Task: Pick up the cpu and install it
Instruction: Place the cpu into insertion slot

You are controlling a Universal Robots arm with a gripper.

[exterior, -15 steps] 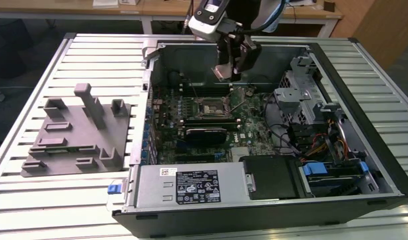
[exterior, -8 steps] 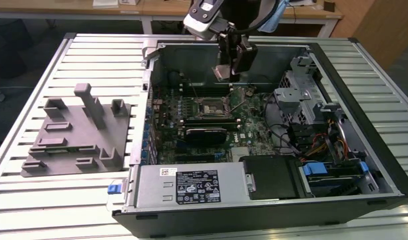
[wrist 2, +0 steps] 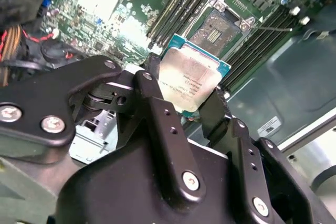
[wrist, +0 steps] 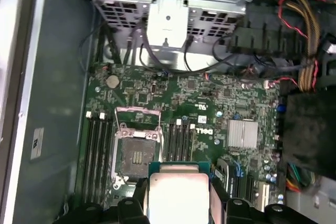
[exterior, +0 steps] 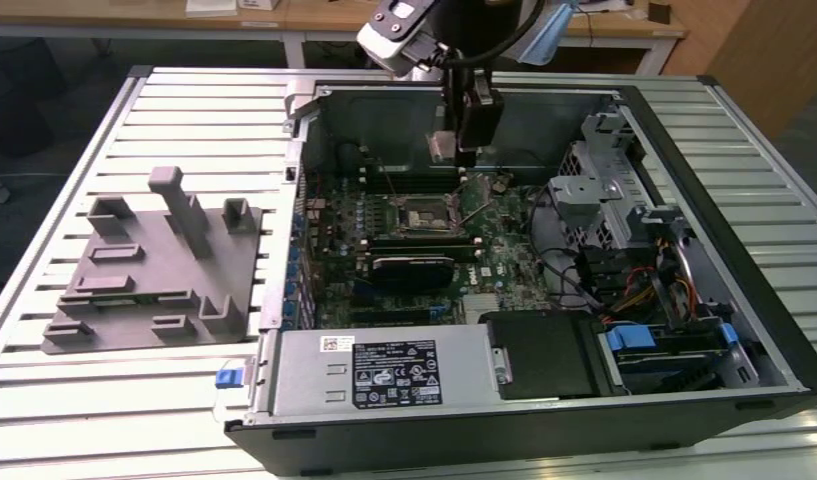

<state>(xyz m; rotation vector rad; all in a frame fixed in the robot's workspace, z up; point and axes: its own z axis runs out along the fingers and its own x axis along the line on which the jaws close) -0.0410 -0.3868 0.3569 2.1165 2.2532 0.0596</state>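
Second wrist view — gripper (wrist 2: 186, 92) clamped on square silvery cpu (wrist 2: 191, 74), above green motherboard (wrist 2: 105, 3)

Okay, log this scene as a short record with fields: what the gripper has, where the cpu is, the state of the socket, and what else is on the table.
gripper: shut on the cpu, fingers on two opposite edges
cpu: held in the air over the motherboard, pale top facing both wrist cameras, not yet in the socket
socket: uncovered, no chip in it, apart from the cpu
case: open, lying on its side on the slatted table
grey fixture: on the table, to the exterior view's left of the case
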